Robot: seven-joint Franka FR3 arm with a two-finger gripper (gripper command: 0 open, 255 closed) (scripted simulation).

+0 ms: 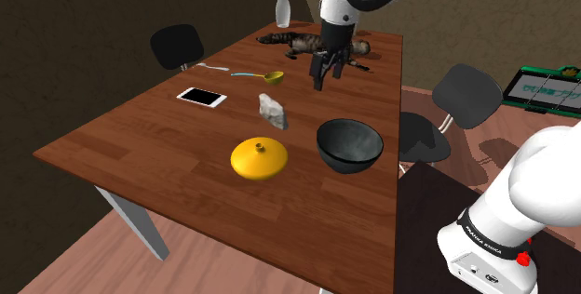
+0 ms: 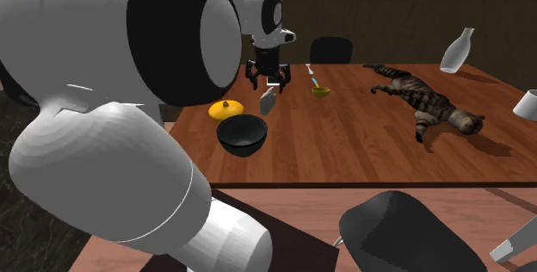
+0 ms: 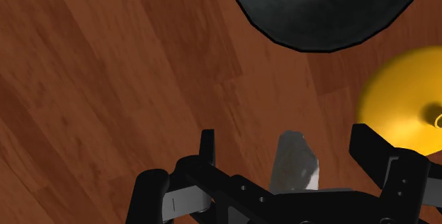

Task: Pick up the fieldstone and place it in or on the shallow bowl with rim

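A grey-white fieldstone [image 1: 272, 110] [image 2: 268, 101] stands on the wooden table [image 1: 149, 134]. My gripper [image 1: 328, 67] [image 2: 269, 79] hangs open in the air above it. In the wrist view the stone [image 3: 294, 162] lies far below, between the spread fingers [image 3: 206, 148], untouched. A deep dark bowl [image 1: 349, 143] [image 2: 242, 134] [image 3: 326, 6] sits close beside the stone. A domed yellow lid [image 1: 259, 159] [image 2: 225, 108] [image 3: 397, 109] with a small knob in its middle sits next to the bowl, nearer the table's front edge in the shoulder view.
A striped cat [image 1: 317, 46] [image 2: 426, 102] lies at the table's far end beside a white bottle [image 1: 283, 8]. A phone [image 1: 202, 98], a white spoon [image 1: 212, 65] and a small yellow scoop [image 1: 270, 77] lie towards the shoulder view's left. Black chairs [image 1: 177, 46] [image 1: 466, 92] flank the table.
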